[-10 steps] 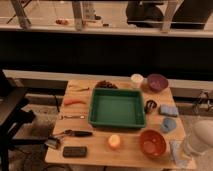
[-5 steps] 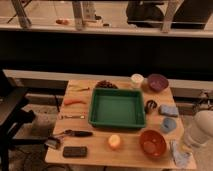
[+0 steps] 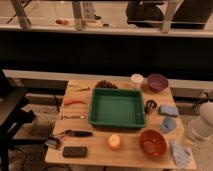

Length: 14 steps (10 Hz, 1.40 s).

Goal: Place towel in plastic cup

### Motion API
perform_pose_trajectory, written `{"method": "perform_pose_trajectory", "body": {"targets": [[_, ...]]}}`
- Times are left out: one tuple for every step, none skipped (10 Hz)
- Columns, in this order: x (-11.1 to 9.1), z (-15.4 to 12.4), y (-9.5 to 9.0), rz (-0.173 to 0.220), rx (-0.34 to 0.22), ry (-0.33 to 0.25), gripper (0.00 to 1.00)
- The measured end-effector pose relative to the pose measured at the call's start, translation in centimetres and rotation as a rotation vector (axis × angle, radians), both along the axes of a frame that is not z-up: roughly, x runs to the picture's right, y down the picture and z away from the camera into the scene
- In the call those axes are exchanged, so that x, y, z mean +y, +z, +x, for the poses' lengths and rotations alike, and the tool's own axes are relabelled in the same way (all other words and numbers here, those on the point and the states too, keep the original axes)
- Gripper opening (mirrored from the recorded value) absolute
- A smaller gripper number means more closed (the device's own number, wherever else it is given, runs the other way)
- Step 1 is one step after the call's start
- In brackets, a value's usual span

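Note:
A pale blue towel lies crumpled at the table's front right corner. A small blue plastic cup stands upright just behind it, near the right edge. My gripper is at the low end of the white arm at the right edge of the view. It is beside the table, to the right of the cup and above the towel's far side. It holds nothing that I can see.
A green tray fills the middle of the wooden table. Around it are an orange bowl, a purple bowl, a white cup, a blue sponge, an orange fruit, a carrot and utensils.
The white arm at the right edge has risen slightly and shifted a little. The towel has changed shape; the other things on the table have not moved.

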<state>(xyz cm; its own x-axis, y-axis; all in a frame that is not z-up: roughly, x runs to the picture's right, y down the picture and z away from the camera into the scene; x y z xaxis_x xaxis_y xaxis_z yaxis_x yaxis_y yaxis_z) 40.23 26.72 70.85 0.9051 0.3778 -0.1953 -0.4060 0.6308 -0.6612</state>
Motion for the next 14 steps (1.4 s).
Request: {"method": "perform_pose_trajectory", "body": {"targets": [[0.4,-0.1,0.0,-0.015,0.018,-0.013,0.35],[0.5,-0.3,0.1,-0.025,0.027,-0.021,0.45],[0.6,-0.5,-0.1,-0.030,0.031,-0.021,0.54],[1.2,-0.4,-0.6,-0.036,0.039,-0.025,0.64],[1.5,-0.5,-0.8,-0.040,0.039,-0.029,0.75],[1.7,-0.7,-0.9,-0.039,0.037,-0.035,0.79],[2.0,-0.7,-1.0,-0.036,0.037,-0.036,0.80],[2.3,-0.6,-1.2,-0.038,0.039,-0.033,0.80],[2.4,-0.7,-1.2,-0.039,0.030,-0.041,0.80],[2.5,-0.8,-0.9,-0.039,0.024,-0.047,0.80],[2.6,-0.8,-0.8,-0.042,0.024,-0.047,0.80],[2.8,-0.6,-0.7,-0.047,0.024,-0.047,0.80],[3.1,-0.4,-0.4,-0.052,0.024,-0.045,0.80],[3.3,-0.2,0.0,-0.056,0.019,-0.043,0.80]]}}
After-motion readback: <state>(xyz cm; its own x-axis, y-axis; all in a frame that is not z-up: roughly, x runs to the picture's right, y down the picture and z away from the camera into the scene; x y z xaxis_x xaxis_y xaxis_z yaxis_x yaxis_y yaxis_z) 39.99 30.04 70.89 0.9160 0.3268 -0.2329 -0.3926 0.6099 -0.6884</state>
